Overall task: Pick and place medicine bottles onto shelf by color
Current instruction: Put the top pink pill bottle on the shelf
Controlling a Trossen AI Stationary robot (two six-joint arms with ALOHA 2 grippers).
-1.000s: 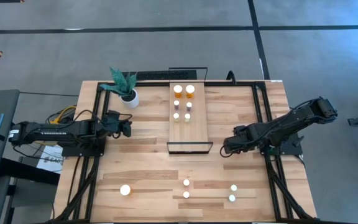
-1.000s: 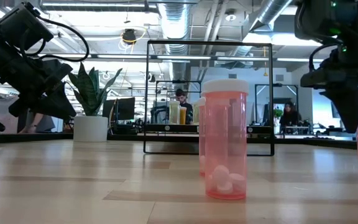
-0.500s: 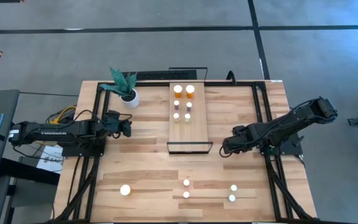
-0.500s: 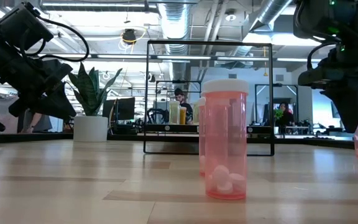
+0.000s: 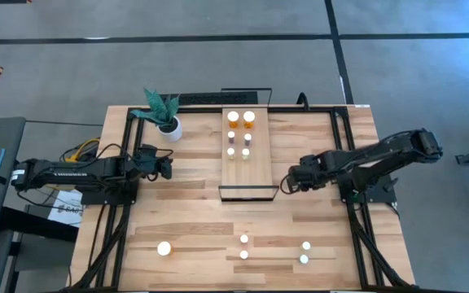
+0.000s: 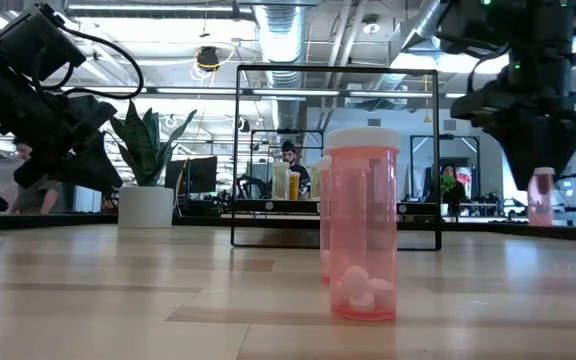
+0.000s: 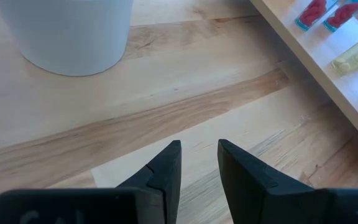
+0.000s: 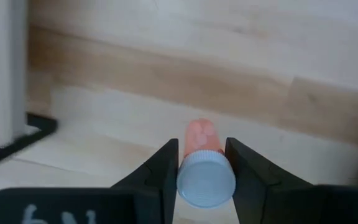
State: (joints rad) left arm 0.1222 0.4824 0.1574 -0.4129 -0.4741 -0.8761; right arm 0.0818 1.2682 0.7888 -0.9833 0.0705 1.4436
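Observation:
My right gripper (image 5: pixel 287 184) (image 8: pixel 202 163) hangs just right of the shelf's near end, shut on a small pink medicine bottle (image 6: pixel 541 198) with a white cap (image 8: pixel 206 180). The light-wood shelf (image 5: pixel 248 167) runs down the table's middle, its black frame (image 6: pixel 338 155) at the near end. Several bottles (image 5: pixel 240 134) stand on its far half. Several more bottles (image 5: pixel 244 247) stand near the table's front edge; one big pink one (image 6: pixel 363 225) fills the low view. My left gripper (image 5: pixel 168 167) (image 7: pixel 199 149) waits slightly open at the left, touching nothing. My right gripper pinches the small pink bottle between its two fingers at the top, on the sides of the white cap (image 8: pixel 185 177). The fingers (image 6: pixel 538 160) come from above, pointing down. The bottle hangs upright below them, lifted clear of the table.
A white pot with a green plant (image 5: pixel 165 114) stands at the far left, beside the shelf's far end. The bare wood table (image 5: pixel 194 212) lies open between the shelf's near end and the front row of bottles.
My right gripper has risen and gone toward the table's left, nearer the shelf's near end. The small pink bottle, which stood on the table, is now lifted clear and hangs upright below the fingers.

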